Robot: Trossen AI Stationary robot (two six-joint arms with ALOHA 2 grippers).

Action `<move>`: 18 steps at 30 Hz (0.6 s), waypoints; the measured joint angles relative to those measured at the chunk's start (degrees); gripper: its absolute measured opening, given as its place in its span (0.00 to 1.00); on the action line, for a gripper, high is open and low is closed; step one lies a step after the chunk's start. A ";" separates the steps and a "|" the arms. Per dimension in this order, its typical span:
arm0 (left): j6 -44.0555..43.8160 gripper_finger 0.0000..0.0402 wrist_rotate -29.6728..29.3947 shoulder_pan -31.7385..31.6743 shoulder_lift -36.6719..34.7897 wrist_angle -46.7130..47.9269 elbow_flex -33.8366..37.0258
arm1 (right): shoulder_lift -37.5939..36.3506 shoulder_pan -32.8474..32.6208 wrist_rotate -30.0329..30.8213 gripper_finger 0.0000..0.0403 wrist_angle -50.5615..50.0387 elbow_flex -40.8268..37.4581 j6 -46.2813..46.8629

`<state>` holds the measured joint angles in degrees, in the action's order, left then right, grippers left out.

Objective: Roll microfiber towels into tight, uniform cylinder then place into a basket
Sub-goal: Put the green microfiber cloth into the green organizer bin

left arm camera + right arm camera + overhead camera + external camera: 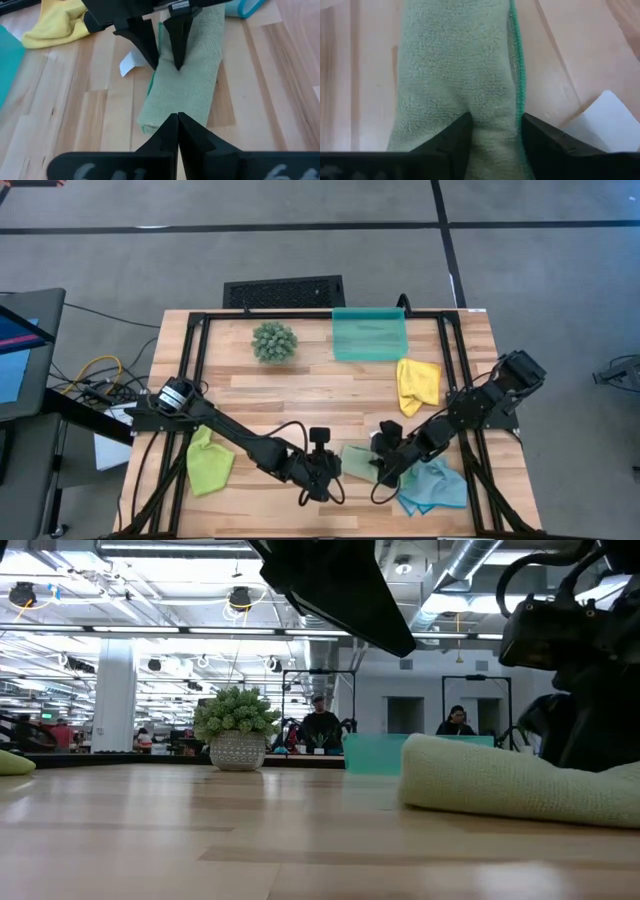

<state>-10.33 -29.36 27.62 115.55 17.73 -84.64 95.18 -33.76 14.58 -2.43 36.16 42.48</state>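
- High view: we see the sage green towel (357,461), folded into a narrow strip, lying at the lower centre of the frame under the right gripper.
- The left gripper (322,472) sits just left of that strip, its fingers pressed together on nothing; in the left wrist view the tips (177,131) meet just at the near end of the strip (187,85).
- The right gripper (383,467) is over the middle of the strip. In the right wrist view its fingers (454,137) stand apart with the middle part of the cloth (460,75) between them, the towel's darker green hem running along one edge; we cannot tell whether they press it.
- A small white tag (131,62) lies beside the strip on the wood.
- The light blue towel (435,485) is crumpled at lower right, just beside the right gripper.
- The yellow towel (417,383) lies right of centre, just below the teal basket (369,335) at the table's top edge.
- The lime green towel (209,463) rests at lower left, under the left arm.
- A spiky green plant ball (274,341) sits left of the basket, and a black grille (284,291) lies beyond the table's far edge.
- Low view: the strip (510,780) fills the right of the frame, and people sit far back in the room.
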 joint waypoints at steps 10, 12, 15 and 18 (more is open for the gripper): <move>-8.11 0.00 -9.99 2.00 -3.85 14.94 0.04 | -0.45 -0.31 -0.83 0.06 1.93 -0.31 -7.06; -12.77 0.00 -14.74 2.92 -5.33 20.87 0.04 | -1.93 0.04 -1.10 0.06 1.87 -0.12 -7.50; -20.52 0.00 -20.34 4.66 -7.23 29.79 0.04 | -4.66 1.20 -0.63 0.10 0.29 -0.04 -8.11; -28.74 0.00 -25.10 6.56 -8.11 38.15 0.04 | -8.76 2.77 1.80 0.09 0.17 0.15 -8.59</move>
<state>-39.07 -54.46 34.18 107.44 55.88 -84.60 86.42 -30.98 16.38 -2.26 36.32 33.89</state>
